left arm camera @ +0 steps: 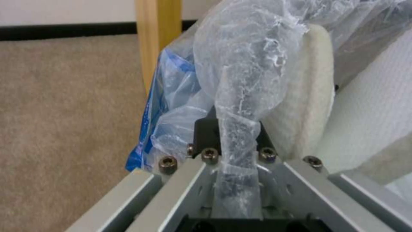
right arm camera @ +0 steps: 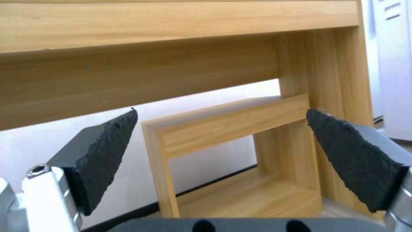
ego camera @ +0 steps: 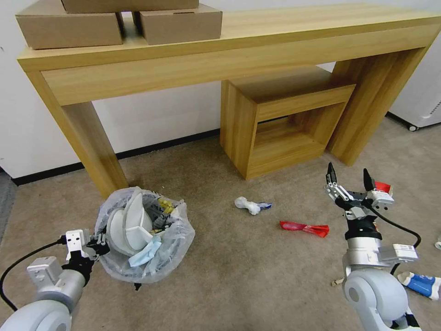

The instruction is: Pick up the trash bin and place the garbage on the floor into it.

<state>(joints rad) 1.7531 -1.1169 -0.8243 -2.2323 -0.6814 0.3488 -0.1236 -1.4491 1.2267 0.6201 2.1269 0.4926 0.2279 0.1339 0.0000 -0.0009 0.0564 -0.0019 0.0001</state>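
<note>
Left gripper (ego camera: 97, 244) clamps the bag-lined round trash bin (ego camera: 172, 243) by its rim. Right gripper (ego camera: 347, 180) hovers wide open, empty; next target is probably the red wrapper (ego camera: 305, 228).

The trash bin (ego camera: 144, 239) is lined with thin, crinkly translucent plastic, glossy where it is bunched between the left gripper's (ego camera: 97, 244) bolted, brushed-metal parts. The slippers (ego camera: 131, 225) inside are made of white, matt textured cloth. The right gripper's (ego camera: 349, 181) pads (right arm camera: 107, 154) are faced with rough, matt black rubber. The table (ego camera: 229, 50) and the small shelf (ego camera: 280, 119) are finished in smooth pale wood grain. The boxes (ego camera: 179, 23) are of matt brown cardboard. The floor (ego camera: 257, 276) is covered in short beige carpet. The red wrapper (ego camera: 304, 228) is shiny.
</note>
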